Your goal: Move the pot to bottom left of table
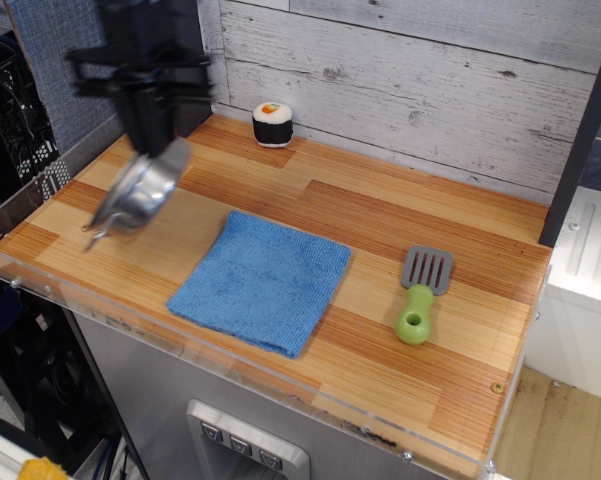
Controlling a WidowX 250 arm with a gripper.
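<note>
Gripper (160,148) clamping tilted pot (140,190) by its rim, above bench (400,225), cloth (262,280) at 4 o'clock.

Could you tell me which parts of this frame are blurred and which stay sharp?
In the observation.image view, the gripper and the tilted pot it carries are smeared by motion blur, so the pot's rim and wire handle look soft; the blue cloth, green spatula and sushi roll toy are crisp, and the wooden table is evenly lit without harsh glare.
</note>
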